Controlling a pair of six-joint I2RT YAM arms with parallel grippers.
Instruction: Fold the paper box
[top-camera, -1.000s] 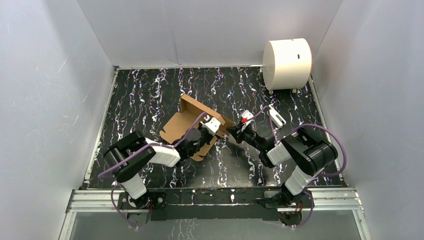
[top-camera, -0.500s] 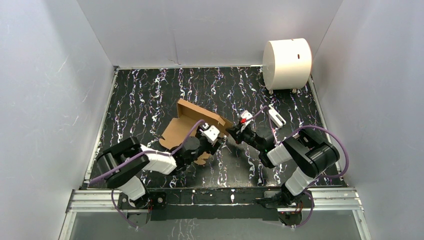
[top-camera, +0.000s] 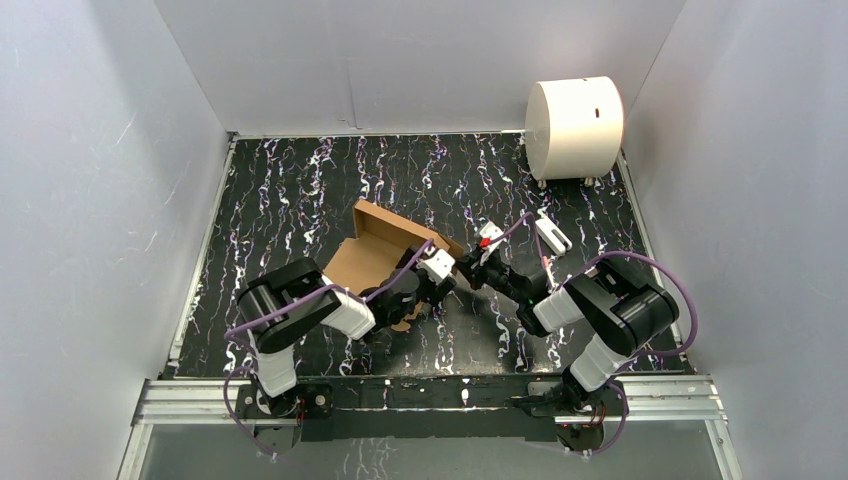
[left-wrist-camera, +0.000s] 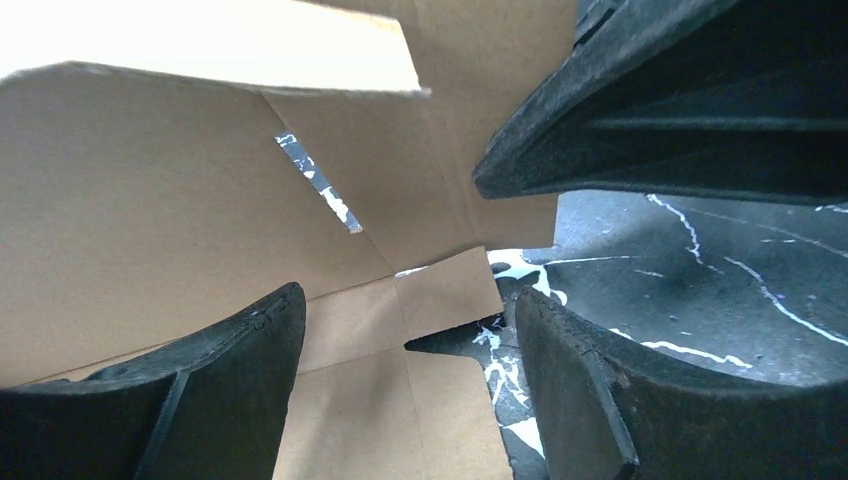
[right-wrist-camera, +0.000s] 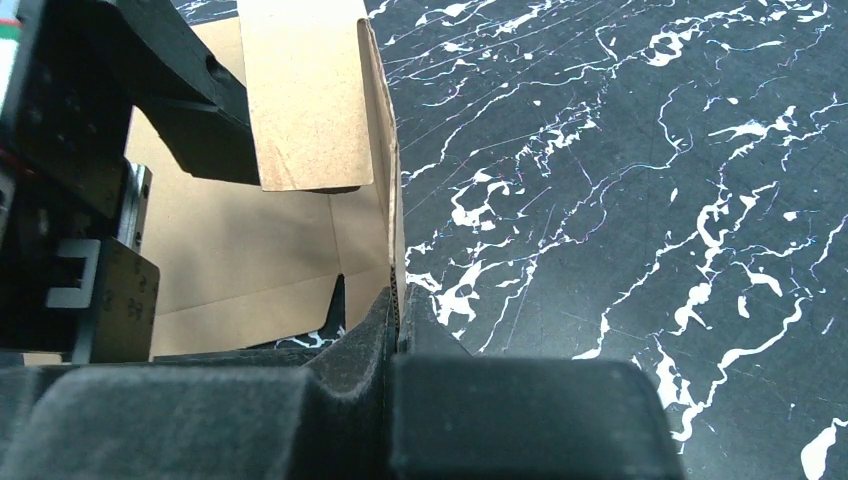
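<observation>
Marbled black tabletop (top-camera: 300, 190), creased brown paper box (top-camera: 375, 258)

Plain brown is shown across the paper box (top-camera: 372, 258), unprinted, with creases only faintly marked. The bench (top-camera: 290, 190) is seen in black, streaked with white and faint purple marbling. Matte black is worn by the left pincer (left-wrist-camera: 400, 305) and the right pincer (right-wrist-camera: 397, 305). The cylinder (top-camera: 573, 113) is rendered off-white, the cables (top-camera: 662, 268) purple, the walls (top-camera: 100, 160) pale grey.
</observation>
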